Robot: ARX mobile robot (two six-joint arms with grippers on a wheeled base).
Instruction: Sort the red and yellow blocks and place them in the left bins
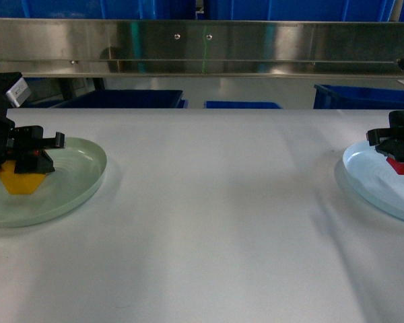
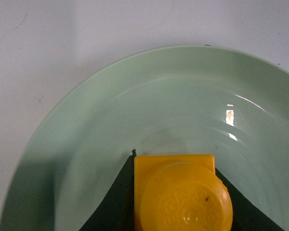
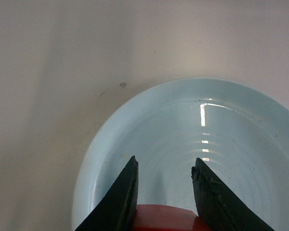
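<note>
The yellow block [image 2: 176,192] sits over the middle of a pale green plate [image 2: 183,86], studs up. My left gripper [image 2: 176,158] is shut on it, a black finger flush against each side. In the head view that gripper [image 1: 25,168] is at the far left, over the green plate [image 1: 74,182]. At the far right my right gripper [image 1: 398,159] hangs over a pale blue plate [image 1: 370,178]. Its fingers [image 3: 125,192] press both sides of the red block [image 3: 164,219], of which only the top edge shows. Blue bins [image 1: 124,99] stand beyond the table's far edge.
A steel rail [image 1: 202,47] runs across the back above the table's far edge. More blue crates [image 1: 363,95] stand behind it, centre and right. The white tabletop [image 1: 215,215] stretches between the two plates.
</note>
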